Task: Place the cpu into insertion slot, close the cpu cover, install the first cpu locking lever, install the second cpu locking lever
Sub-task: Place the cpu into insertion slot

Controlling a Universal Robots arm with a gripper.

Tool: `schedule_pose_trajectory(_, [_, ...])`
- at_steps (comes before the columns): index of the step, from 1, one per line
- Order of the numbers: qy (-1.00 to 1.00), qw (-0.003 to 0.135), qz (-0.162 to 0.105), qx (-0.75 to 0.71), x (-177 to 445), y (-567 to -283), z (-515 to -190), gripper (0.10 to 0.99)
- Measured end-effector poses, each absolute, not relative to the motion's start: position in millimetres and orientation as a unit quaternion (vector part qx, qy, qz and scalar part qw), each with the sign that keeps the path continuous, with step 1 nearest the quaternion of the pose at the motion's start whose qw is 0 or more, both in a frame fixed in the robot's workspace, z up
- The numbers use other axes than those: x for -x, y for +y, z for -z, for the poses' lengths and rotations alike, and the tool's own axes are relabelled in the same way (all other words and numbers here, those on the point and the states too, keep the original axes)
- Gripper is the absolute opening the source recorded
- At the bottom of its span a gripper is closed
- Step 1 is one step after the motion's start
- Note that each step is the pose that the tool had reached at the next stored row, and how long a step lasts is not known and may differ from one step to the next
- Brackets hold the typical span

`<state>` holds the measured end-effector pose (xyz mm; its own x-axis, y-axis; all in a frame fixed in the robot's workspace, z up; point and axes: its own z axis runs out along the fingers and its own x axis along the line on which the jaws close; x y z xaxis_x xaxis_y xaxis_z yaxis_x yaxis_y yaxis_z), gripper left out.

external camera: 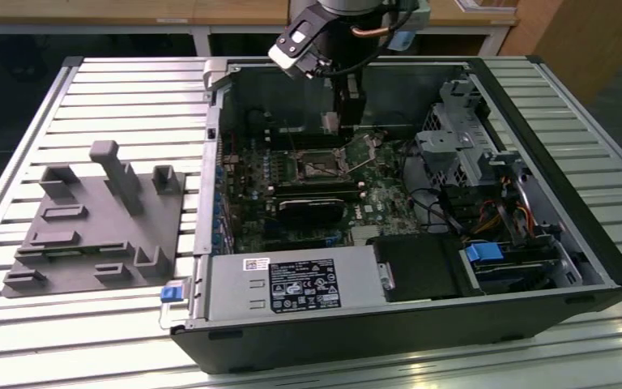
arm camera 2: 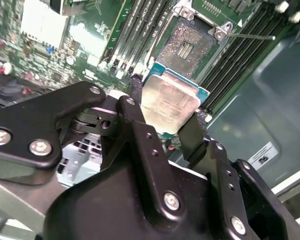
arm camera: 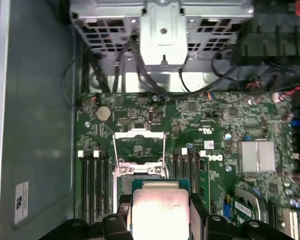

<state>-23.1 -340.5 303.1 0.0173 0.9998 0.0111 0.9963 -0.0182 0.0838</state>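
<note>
1. gripper (arm camera 2: 169, 100): one. Black metal with bolted, jointed links. Its two fingers (arm camera 2: 192, 137) are closed to the chip's width and clamp opposite edges of the cpu.
2. cpu (arm camera 2: 170, 102): one. A small flat square with a pale silver-grey metal top and a green rim. It is held clear of the board, just beside the socket and not seated. It looks tilted in the second wrist view and nearly square-on in the first wrist view (arm camera: 160, 210).
3. socket (arm camera 2: 187, 47): one. A square recess with a dull brownish contact field, uncovered.
4. locking lever (arm camera 2: 250, 36): one countable, in the second wrist view. A thin bare wire rod reaching out from a socket corner.
5. cpu cover (arm camera: 139, 136): one. A thin silvery frame swung open beyond the socket, with green board visible through its window.
6. memory slots (arm camera: 95, 185): two banks. Long, black and ribbed, flanking the socket.
7. motherboard (arm camera: 215, 115): one, green. It carries one round silvery coin cell (arm camera: 104, 113) and one finned pale heat sink (arm camera: 258, 156).
8. drive cage (arm camera: 162, 25): one. Perforated sheet metal with dark cables trailing from it.
9. case (external camera: 398, 340): one. Black, lying open-side up. In the exterior view the arm (external camera: 317, 36) reaches down into it.
10. power supply (external camera: 289, 285): one. A grey labelled box at the case's near edge.
11. fixture (external camera: 95, 235): one. Matt grey and moulded with upright posts, towards the exterior view's left, apart from the case.
12. table (external camera: 84, 340): one, made of pale metal slats.
</note>
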Motion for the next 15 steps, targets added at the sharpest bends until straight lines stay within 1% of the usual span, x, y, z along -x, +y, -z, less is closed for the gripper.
schedule_pose_trajectory(15, [0.706,0.027,-0.038,-0.707,31.8,-339.6,-278.6,0.541])
